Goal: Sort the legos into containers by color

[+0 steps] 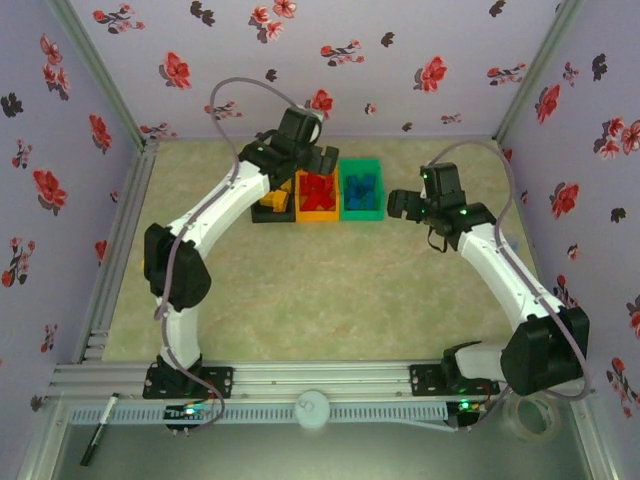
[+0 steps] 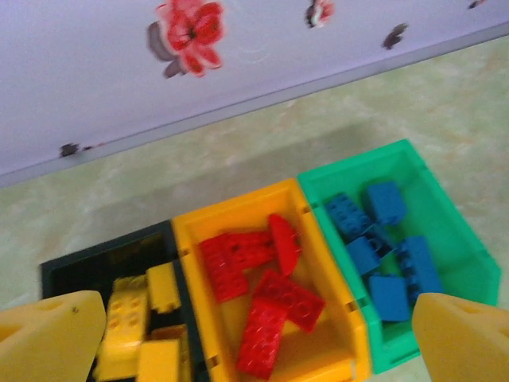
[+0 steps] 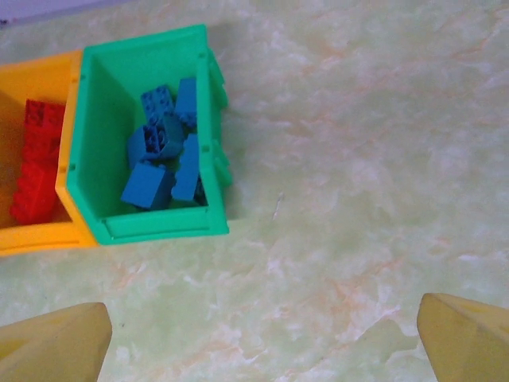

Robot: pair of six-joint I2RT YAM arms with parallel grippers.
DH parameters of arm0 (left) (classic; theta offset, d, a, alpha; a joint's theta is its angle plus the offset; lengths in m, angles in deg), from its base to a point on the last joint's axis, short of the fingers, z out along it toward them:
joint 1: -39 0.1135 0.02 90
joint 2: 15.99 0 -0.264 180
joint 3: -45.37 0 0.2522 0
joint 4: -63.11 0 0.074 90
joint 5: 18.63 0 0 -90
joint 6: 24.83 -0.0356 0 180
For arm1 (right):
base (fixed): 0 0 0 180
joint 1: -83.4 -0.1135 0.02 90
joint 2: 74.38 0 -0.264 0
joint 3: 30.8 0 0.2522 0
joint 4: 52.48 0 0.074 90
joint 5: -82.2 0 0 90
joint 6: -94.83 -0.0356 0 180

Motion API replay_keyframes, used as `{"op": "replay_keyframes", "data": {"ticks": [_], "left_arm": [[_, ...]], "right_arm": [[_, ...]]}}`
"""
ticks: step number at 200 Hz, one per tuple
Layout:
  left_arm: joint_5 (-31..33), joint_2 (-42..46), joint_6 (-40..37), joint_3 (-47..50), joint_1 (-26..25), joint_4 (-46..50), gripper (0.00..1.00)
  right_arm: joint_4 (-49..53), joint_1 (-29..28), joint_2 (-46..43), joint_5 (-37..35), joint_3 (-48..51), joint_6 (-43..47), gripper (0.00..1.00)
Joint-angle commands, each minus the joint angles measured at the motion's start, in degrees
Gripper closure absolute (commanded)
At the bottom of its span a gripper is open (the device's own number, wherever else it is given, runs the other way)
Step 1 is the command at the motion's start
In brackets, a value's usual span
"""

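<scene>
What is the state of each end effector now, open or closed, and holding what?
Left end effector: open, holding nothing.
Right end effector: open, holding nothing.

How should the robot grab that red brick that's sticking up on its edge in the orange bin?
From straight above, probably. The red plastic brick stands tilted on edge, so its upper edge pokes clear of the other red bricks. Pinch it across its thin width near that upper edge. The walls of the orange plastic bin would block a sideways approach.
</scene>
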Motion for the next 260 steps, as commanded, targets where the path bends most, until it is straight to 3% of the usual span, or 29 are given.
{"op": "replay_keyframes", "data": {"ticks": [1, 48, 75, 99, 123, 183, 198, 223, 260], "left_arm": [[4.64, 8.23, -3.28, 2.89, 1.27, 0.17, 0.00], [10.09, 19.82, -4.15, 9.71, 5.40, 5.70, 0.00], [11.59, 25.82, -3.40, 15.58, 9.40, 7.14, 0.00], [13.07, 31.17, -0.62, 24.52, 14.22, 5.04, 0.00], [14.02, 34.63, 4.40, 34.52, 22.10, 2.17, 0.00], [12.66, 38.93, 5.63, 63.54, 36.30, -25.20, 0.00], [12.29, 37.62, 5.43, 67.33, 38.09, -31.03, 0.00], [5.66, 36.45, 1.61, 75.08, 39.62, -45.78, 0.00], [5.14, 35.64, 0.71, 83.65, 39.80, -63.01, 0.00]], "right_arm": [[1.33, 2.31, -1.33, 1.63, -2.30, 0.93, 0.00], [4.46, 6.79, -3.41, -3.24, -4.91, 2.11, 0.00], [5.43, 11.18, -3.82, -1.10, -4.89, 2.50, 0.00], [3.72, 12.35, -4.72, -1.03, -2.78, 2.99, 0.00], [2.41, 12.80, -4.31, -2.82, -1.30, 2.06, 0.00], [-0.37, 13.59, -1.70, -2.08, 1.49, 1.68, 0.00], [-0.86, 13.66, -1.13, -2.21, 1.96, 1.68, 0.00], [-2.13, 13.68, -1.18, -3.66, 3.38, 1.70, 0.00], [-3.19, 13.68, -2.56, -5.97, 4.87, 2.16, 0.00]]}}
